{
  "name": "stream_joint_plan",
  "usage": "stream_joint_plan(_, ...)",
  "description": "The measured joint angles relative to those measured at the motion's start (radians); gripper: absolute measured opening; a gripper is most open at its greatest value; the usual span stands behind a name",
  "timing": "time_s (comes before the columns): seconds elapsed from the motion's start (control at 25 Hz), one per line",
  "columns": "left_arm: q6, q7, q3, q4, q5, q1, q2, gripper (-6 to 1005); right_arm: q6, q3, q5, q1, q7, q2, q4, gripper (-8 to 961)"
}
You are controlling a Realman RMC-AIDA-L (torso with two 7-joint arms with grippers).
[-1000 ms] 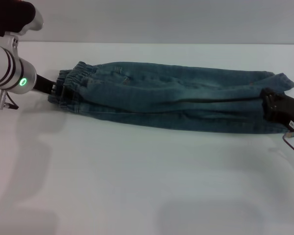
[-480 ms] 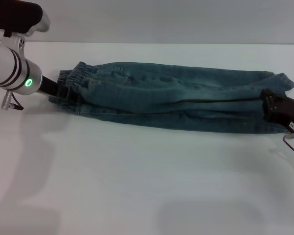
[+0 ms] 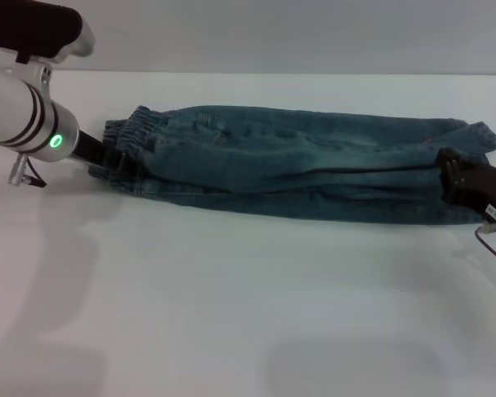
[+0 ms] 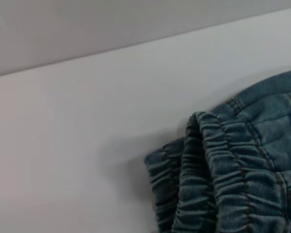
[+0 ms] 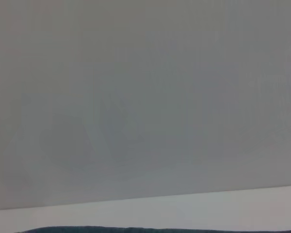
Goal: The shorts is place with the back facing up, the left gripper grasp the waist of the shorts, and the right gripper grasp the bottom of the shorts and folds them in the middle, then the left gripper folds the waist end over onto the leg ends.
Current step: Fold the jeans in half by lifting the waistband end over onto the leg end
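Note:
The blue denim shorts (image 3: 298,169) lie folded lengthwise in a long band across the white table (image 3: 231,314). The puckered waist (image 3: 136,128) is at the left end, and it fills the lower right of the left wrist view (image 4: 218,179) as stacked elastic layers. My left gripper (image 3: 109,159), on the green-lit wrist, is open at the waist's near corner. The bottom of the shorts (image 3: 479,136) lies at the right end. There my right gripper (image 3: 448,175) is shut on the hem layers, with folds running toward it. The right wrist view catches only a thin denim strip (image 5: 136,230).
A grey wall (image 3: 273,33) rises behind the table's far edge. Bare white tabletop stretches in front of the shorts toward me. A thin cable (image 3: 492,244) loops under the right arm at the right border.
My left arm has shifted right, pushing the waist a little to the right. The right gripper and the hem end have stayed put.

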Motion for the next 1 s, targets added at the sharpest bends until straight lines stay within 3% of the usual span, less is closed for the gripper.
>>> stream_joint_plan(0.2,-0.004,0.021,0.002,0.004,0.000,-0.006,0.000,756,0.011,0.003,-0.010,0.000,0.015,-0.003,0.004,0)
stream_joint_plan(0.64,0.004,0.029,0.005,-0.010,-0.003,0.007,-0.002,614,0.012,0.001,-0.014,-0.011,0.027,-0.005,0.023,-1)
stream_joint_plan(1.0,-0.005,0.018,0.031,-0.124,-0.023,0.069,-0.006,534,0.018,0.002,-0.015,-0.021,0.028,-0.002,0.026,-1)
